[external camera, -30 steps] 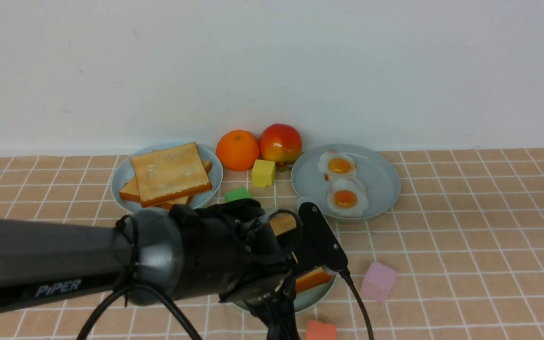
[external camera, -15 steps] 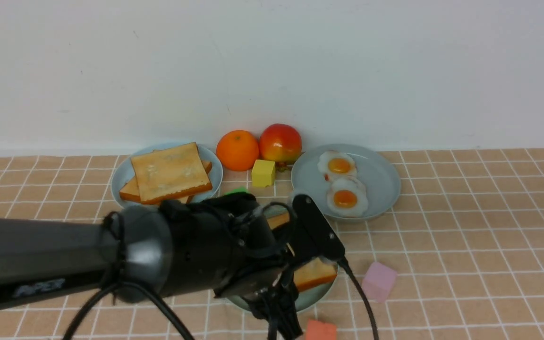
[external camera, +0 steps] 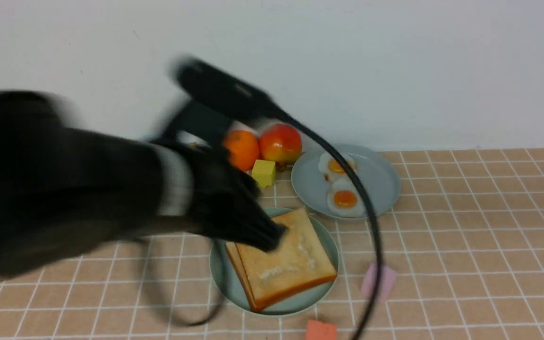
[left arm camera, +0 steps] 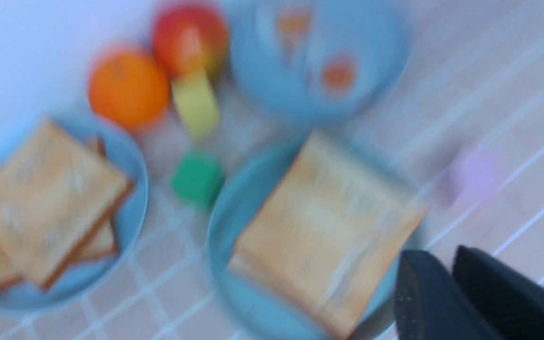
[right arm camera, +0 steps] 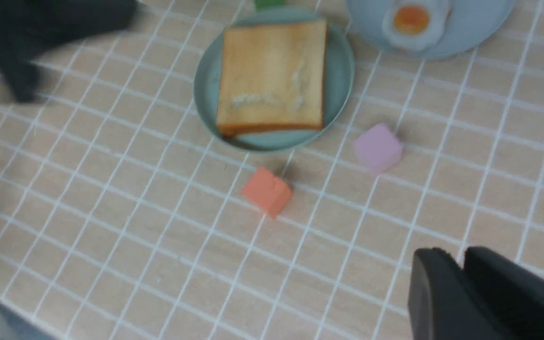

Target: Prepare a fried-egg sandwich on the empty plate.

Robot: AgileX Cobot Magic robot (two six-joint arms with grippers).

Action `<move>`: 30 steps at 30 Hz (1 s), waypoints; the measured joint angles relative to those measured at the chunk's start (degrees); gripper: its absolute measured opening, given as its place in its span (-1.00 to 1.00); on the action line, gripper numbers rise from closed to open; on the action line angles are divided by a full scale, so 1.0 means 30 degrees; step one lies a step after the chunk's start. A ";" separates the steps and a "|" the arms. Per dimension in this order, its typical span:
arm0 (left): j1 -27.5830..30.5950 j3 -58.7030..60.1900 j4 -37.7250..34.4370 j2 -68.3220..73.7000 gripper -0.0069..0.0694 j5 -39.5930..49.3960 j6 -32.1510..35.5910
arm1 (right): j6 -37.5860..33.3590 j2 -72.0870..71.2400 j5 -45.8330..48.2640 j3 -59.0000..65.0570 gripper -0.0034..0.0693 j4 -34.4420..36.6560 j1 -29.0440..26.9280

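Two golden-brown toast slices lie stacked on the mint-green plate (external camera: 225, 285); nothing lies on top of them. They also show in the right wrist view as toast (right arm camera: 272, 75) on the plate (right arm camera: 340, 71). My left gripper (external camera: 272, 238), blurred by motion, hangs over the slices' left edge, and its jaws (left arm camera: 446, 257) stand together with nothing between them. Two fried eggs (external camera: 345, 198) lie on a blue-grey plate (external camera: 380, 184) behind. My right gripper (right arm camera: 458, 257) is partly open and empty above bare tablecloth, out of the front view.
A blue-grey plate (left arm camera: 132, 156) with stacked toast slices (left arm camera: 45, 198) lies at the back left. An orange (external camera: 241, 148), an apple (external camera: 280, 141) and a yellow cube (external camera: 263, 172) stand by the wall. Nearby are a green cube (left arm camera: 197, 178), a pink cube (right arm camera: 378, 148) and an orange-red cube (right arm camera: 267, 191).
My left gripper opened, let go of a toast slice on the mint-green plate and closed again. The left arm rose and swung back to the left, uncovering the slices.
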 joint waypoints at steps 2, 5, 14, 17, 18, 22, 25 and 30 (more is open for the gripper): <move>0.0000 0.1073 0.0000 -0.1976 -0.74 -0.1370 -0.0532 | 0.0072 -0.0668 -0.0072 0.0000 -0.72 -0.0330 0.0000; 0.0000 0.4454 0.0000 -0.6848 -0.85 -0.4875 -0.1777 | 0.0816 -0.2668 0.0189 0.0000 -0.89 -0.1316 0.0000; 0.0000 1.2890 0.0055 -1.6573 -0.85 -0.9502 -0.2791 | 0.5449 -0.7898 0.1465 0.0098 -0.91 -0.3862 0.0000; 0.0000 1.4325 0.0065 -1.8298 -0.85 -0.9567 -0.2791 | 0.6515 -0.9199 0.1512 0.0852 -0.91 -0.4994 0.0000; 0.0000 1.4653 0.0065 -1.8651 -0.85 -0.9567 -0.2791 | 0.6866 -0.9597 0.1343 0.1407 -0.91 -0.5338 0.0000; 0.0000 1.5179 0.0065 -1.8890 -0.85 -0.9222 -0.2791 | 0.8236 -1.0104 -0.0289 0.3878 -0.90 -0.6367 0.0000; 0.0000 1.5369 0.0065 -1.8890 -0.85 -0.8830 -0.2791 | 0.8835 -1.0086 -0.2459 0.5495 -0.90 -0.6635 0.0000; 0.0000 1.5541 0.0079 -1.8890 -0.85 -0.7824 -0.2791 | 0.9279 -0.9856 -0.7877 0.9520 -0.88 -0.6914 0.0000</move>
